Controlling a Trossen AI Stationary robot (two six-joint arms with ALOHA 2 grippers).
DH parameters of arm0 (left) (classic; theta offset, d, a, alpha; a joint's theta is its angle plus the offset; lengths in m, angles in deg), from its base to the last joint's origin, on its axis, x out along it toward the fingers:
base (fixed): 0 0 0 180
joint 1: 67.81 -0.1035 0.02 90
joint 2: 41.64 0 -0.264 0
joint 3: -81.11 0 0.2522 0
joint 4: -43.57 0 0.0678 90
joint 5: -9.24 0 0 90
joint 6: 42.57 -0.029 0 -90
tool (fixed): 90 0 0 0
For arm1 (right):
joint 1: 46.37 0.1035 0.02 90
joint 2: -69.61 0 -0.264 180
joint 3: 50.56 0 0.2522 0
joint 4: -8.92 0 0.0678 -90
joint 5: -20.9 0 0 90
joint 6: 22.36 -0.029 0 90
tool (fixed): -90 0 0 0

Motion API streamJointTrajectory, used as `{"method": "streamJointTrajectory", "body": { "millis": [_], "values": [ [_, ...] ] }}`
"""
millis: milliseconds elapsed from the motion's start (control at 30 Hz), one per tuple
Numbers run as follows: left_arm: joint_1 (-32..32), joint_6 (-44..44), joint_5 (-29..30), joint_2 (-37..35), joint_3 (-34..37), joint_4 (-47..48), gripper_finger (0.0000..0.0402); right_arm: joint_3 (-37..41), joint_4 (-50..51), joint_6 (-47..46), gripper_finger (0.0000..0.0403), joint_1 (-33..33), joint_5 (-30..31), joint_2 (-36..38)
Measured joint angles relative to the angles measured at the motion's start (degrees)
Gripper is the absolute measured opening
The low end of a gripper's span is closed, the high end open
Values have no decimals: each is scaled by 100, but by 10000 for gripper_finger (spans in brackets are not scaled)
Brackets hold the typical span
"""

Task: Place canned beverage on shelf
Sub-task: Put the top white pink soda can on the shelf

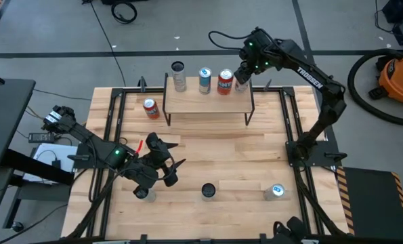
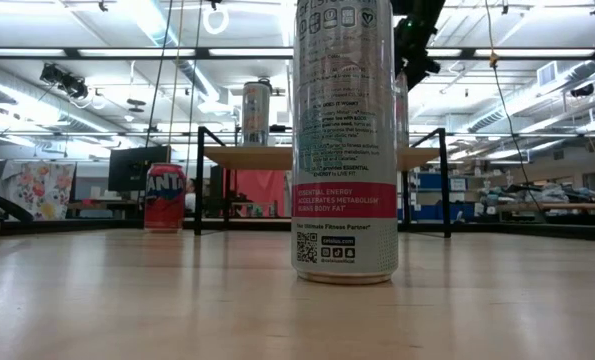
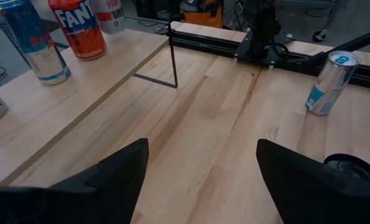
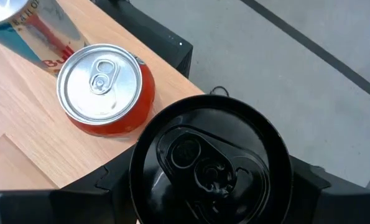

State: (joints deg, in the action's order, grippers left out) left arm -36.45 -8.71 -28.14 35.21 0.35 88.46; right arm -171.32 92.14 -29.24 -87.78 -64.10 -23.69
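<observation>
Right gripper grips a black-topped can at the shelf's right back corner beside the orange can, while the left gripper hovers open, empty, over the table.

Grey concrete floor with dark seam lines around the light wood surface. Orange shop vacuum with black hose to one side, black cables on floor. Beyond the surface: long ceiling strip lights, exposed ducts, a monitor, colourful poster, cluttered benches.
</observation>
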Motion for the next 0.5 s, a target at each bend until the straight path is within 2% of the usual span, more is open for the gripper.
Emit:
{"method": "streamJointTrajectory", "body": {
  "millis": [500],
  "values": [
    [0,-4,0,-1,0,2,311,2,-31,96,265,-30,133,-109]
  ]
}}
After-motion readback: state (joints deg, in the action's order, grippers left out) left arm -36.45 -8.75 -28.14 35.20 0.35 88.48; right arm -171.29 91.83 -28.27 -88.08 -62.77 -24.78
